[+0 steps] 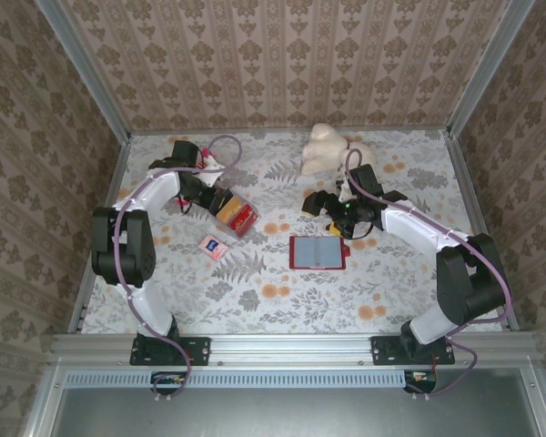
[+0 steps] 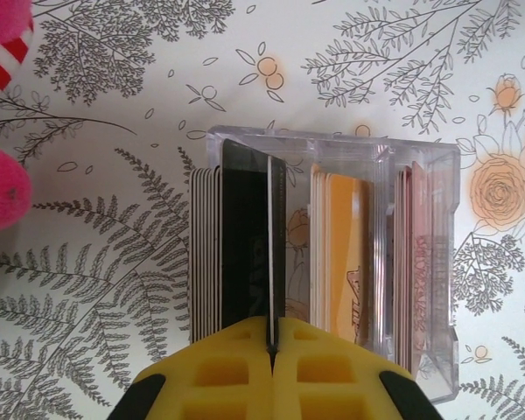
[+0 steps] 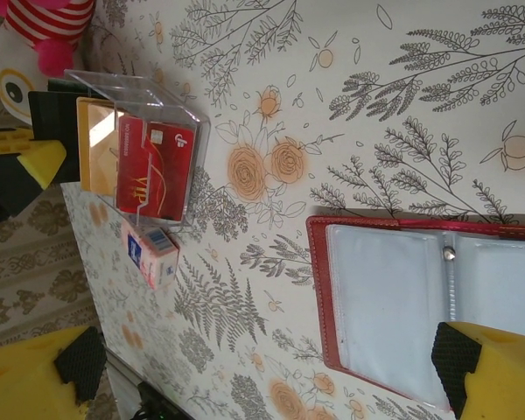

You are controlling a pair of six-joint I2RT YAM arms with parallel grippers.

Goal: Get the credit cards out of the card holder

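Left hand (image 2: 271,350) pinched thin black plastic card (image 2: 245,236) in clear plastic box (image 2: 424,175), right hand (image 3: 267,363) gaped above red folding wallet (image 3: 319,297); a snagged card could drag the box.

arms (image 1: 155,189): white links, black joints | cables (image 1: 226,141): purple, along each arm | left gripper (image 2: 271,332), right gripper (image 3: 262,372): yellow fingers (image 2: 219,376), black pads (image 3: 79,363)

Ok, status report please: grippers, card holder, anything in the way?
Left gripper shut on a thin card at the clear box. Right gripper open by the card holder, pockets look empty. Small pink-and-white pack lies clear of both.
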